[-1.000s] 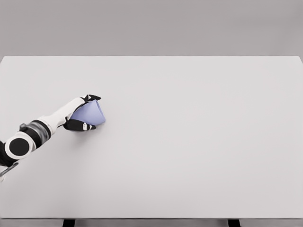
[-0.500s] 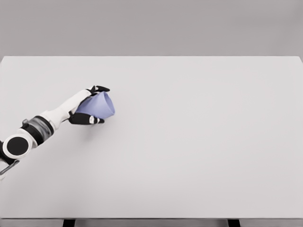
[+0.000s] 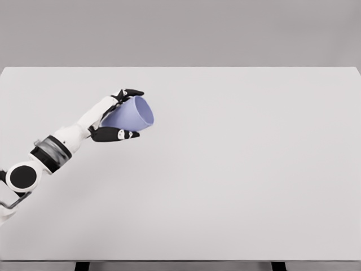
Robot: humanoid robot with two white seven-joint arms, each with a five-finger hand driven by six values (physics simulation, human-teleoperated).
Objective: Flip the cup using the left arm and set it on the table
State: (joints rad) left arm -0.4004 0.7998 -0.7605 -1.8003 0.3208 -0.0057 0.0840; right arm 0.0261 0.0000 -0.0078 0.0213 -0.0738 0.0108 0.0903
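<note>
A pale blue cup [image 3: 131,114] is held on its side above the left part of the white table [image 3: 237,169], its mouth facing right and slightly up. My left hand [image 3: 118,116] is shut on the cup, black fingers over its top and the thumb under it. The white left arm [image 3: 56,149] comes in from the lower left edge. The cup looks lifted off the table surface. The right arm does not show.
The table's front edge [image 3: 180,261] runs along the bottom of the view, with two dark legs below it. A grey wall stands behind the table's far edge.
The left hand has risen and moved right and farther away with the cup. The cup has turned so its open mouth now shows, facing right.
</note>
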